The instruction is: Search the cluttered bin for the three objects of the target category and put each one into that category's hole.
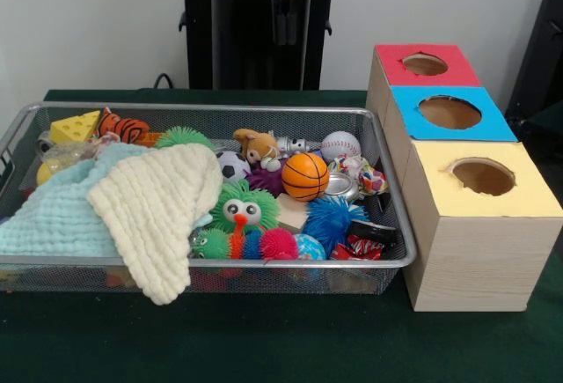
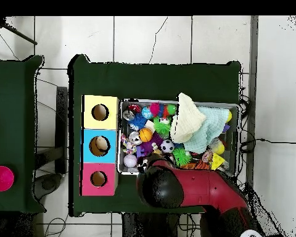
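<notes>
Three holes wait in the red (image 1: 426, 64), blue (image 1: 449, 112) and yellow (image 1: 483, 176) boxes, and this looks like the search step. The arm (image 2: 175, 185) sits drawn back at the bin's (image 1: 352, 112) robot-side edge, and the fingers are closed. Next it must come down over the balls: basketball (image 1: 305, 176), baseball (image 1: 340, 145), soccer ball (image 1: 232, 165), all loose in the bin, well apart from the arm.
</notes>
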`<action>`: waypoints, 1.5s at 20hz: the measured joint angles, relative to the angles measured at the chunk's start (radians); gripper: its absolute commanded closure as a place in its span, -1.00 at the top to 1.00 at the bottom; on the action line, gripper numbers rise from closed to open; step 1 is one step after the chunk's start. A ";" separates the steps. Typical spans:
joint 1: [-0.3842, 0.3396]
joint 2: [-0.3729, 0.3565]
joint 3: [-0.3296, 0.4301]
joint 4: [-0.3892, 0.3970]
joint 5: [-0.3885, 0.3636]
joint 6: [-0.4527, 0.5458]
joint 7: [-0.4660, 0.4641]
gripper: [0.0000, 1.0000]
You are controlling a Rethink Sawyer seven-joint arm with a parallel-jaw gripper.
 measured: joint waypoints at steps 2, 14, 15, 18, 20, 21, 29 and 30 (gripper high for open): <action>0.003 0.002 0.000 0.001 0.000 0.000 0.000 -1.00; -0.002 0.131 -0.007 0.000 0.000 -0.004 0.000 -1.00; -0.008 0.164 -0.009 -0.001 0.000 -0.015 0.000 -1.00; -0.025 0.231 -0.013 -0.001 -0.005 -0.051 0.000 -1.00; -0.031 0.257 -0.015 -0.001 -0.012 -0.068 0.000 -1.00; -0.036 0.278 -0.017 -0.001 -0.019 -0.081 0.000 -1.00; -0.068 0.395 -0.027 -0.014 -0.066 -0.110 0.000 -1.00; -0.072 0.410 -0.027 -0.019 -0.073 -0.110 0.000 -1.00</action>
